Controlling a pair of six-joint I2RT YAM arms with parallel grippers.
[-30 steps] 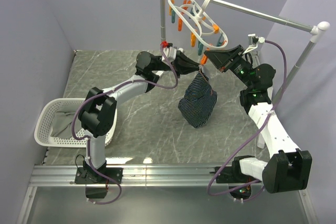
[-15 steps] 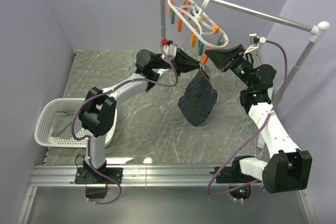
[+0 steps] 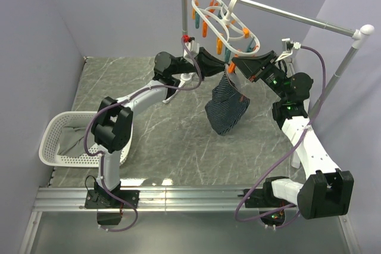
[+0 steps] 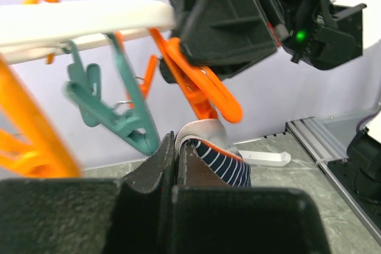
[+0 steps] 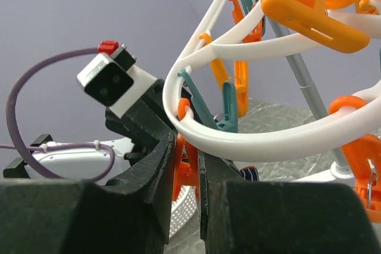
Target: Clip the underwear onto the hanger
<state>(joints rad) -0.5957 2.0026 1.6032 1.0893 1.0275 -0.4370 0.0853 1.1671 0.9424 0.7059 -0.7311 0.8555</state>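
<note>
Right, L claw [image 4: 174,147] is pinched tight on the waistband of the underwear [image 4: 221,163]; the rest hangs down over the table [image 3: 166,141]. R claw [image 5: 189,154] is narrow, squeezing an orange peg [image 5: 185,173] that dangles from the hanger [image 5: 238,142]. On my L wrist cam that peg's tip sits just above the waistband, prob not touching, but the view's too tight to be sure. Teal peg [image 4: 113,111] hangs beside it. Hanger hooks on the rail [image 3: 286,11]. Basket [image 3: 53,147] w/ grey cloth [image 3: 72,136] sits far left.
</note>
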